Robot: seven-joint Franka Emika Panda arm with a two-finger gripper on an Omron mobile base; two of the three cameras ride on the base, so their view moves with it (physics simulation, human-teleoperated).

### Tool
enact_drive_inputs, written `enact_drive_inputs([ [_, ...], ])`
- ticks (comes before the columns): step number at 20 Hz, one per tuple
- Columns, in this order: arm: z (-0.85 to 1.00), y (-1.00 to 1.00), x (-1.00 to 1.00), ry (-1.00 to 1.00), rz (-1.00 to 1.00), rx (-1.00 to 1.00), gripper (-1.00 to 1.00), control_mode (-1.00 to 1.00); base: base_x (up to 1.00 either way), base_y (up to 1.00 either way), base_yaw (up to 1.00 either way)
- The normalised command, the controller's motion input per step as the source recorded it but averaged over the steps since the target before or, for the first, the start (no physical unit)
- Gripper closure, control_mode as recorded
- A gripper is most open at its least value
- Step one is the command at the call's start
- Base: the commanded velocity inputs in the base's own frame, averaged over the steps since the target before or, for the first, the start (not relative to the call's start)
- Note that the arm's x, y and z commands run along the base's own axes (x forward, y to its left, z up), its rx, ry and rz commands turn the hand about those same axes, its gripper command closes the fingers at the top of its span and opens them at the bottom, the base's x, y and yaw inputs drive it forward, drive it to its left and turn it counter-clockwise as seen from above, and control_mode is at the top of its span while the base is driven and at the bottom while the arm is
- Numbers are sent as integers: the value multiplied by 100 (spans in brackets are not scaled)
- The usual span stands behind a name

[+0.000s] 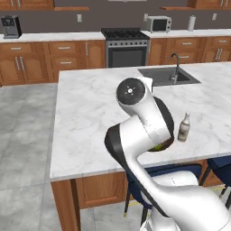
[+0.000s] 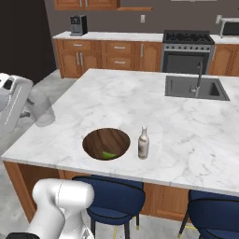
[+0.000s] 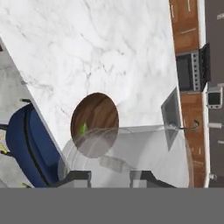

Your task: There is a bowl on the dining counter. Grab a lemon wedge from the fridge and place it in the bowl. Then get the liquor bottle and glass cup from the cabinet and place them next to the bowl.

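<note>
I have the glass cup (image 2: 41,108) in my hand (image 3: 110,176), the fingers partly closed around its clear wall. In the right base view it hangs off the near left edge of the worktop (image 2: 140,100), over the floor rather than over the marble. In the hand view its rim fills the lower part of the picture and I look through it at the bowl (image 3: 95,124).

The bowl sits near the front edge of the worktop with the lemon wedge (image 2: 108,154) lying inside it, and the liquor bottle (image 2: 144,143) stands upright just beside the bowl, on the sink side. So my judgement is that the cup is the last thing left to set down.

The risks from here, as I see them:
- The cup is smooth and clear, and I am gripping it well outside the worktop. If it slips now it falls to the floor, not onto the marble.
- Coming in low, its base could catch the worktop edge and twist in my fingers.
- The bottle is slim and easy to topple. If I sweep the cup across towards its side, I may knock it over.
- Setting the cup too close could land it on the bowl's rim, leaving it tilted. The bare marble on the bowl's near left side looks safest.
</note>
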Motion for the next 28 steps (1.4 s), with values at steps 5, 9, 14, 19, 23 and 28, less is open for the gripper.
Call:
enact_drive_inputs([
  [5, -91, 31, 91, 28, 3, 0, 100, -100, 0, 0, 0],
  [9, -100, 23, 100, 25, 10, 0, 100, -100, 0, 0, 0],
  [14, -98, 2, 98, 20, 13, 0, 100, -100, 0, 0, 0],
  [19, -84, 0, 77, 12, 17, 3, 100, -100, 0, 0, 0],
  [23, -67, 0, 52, 0, 19, 7, 100, -100, 0, 0, 0],
  [28, -51, 0, 41, 0, 11, 7, 100, -100, 0, 0, 0],
])
